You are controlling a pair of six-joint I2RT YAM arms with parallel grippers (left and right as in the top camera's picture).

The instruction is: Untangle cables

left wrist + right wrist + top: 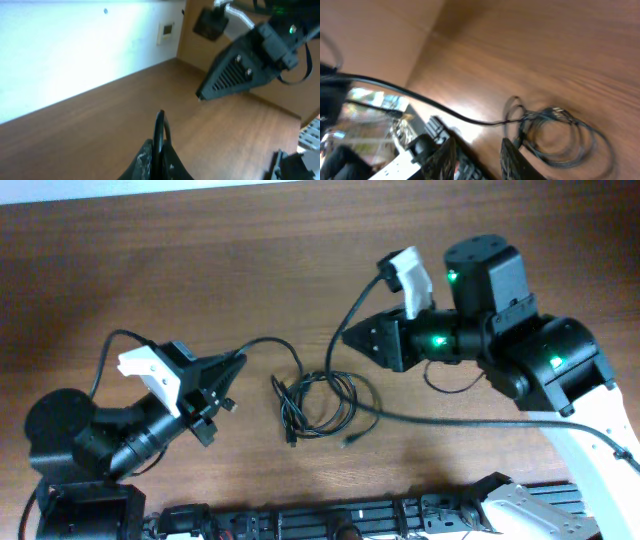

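From overhead, the cables [320, 402] lie in a loose coil on the worktop [200, 260] between both arms, with one strand arcing left to the left gripper [236, 365]. The left wrist view shows that gripper pinched together on a thin black strand. In the right wrist view the right gripper [477, 150] stands apart and empty, with the coil just ahead on its right.

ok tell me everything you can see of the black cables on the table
The thin black cables lie in loose loops on the brown wooden table, between the arms. They look like flexible cord with small plug ends. One strand arches over to the shut left gripper, which seems to pinch it.
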